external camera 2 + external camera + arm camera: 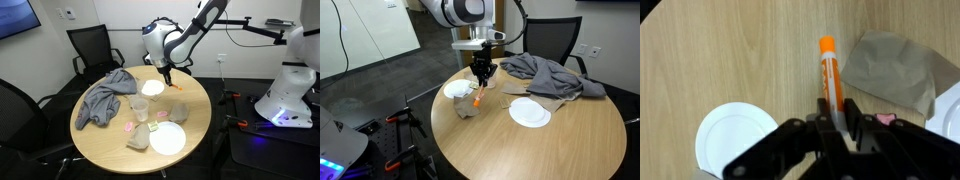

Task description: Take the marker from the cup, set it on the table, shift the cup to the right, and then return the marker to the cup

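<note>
The gripper (837, 114) pinches the orange marker (828, 68) by its end above the table (730, 60). It is likely light, stiff and slick, so a mid-barrel hold looks steadier.

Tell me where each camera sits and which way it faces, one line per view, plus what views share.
Exterior view: off the edge of the table, looking across it at the arm, whose gripper holds the marker.
Exterior view: off another edge, looking down past the cup toward the arm.
Wrist view: on the wrist, looking down at the tabletop; the gripper, at the bottom, is shut on the marker.
Shared: both exterior views show the grey cloth and two white plates; the wrist view shares the marker.
</note>
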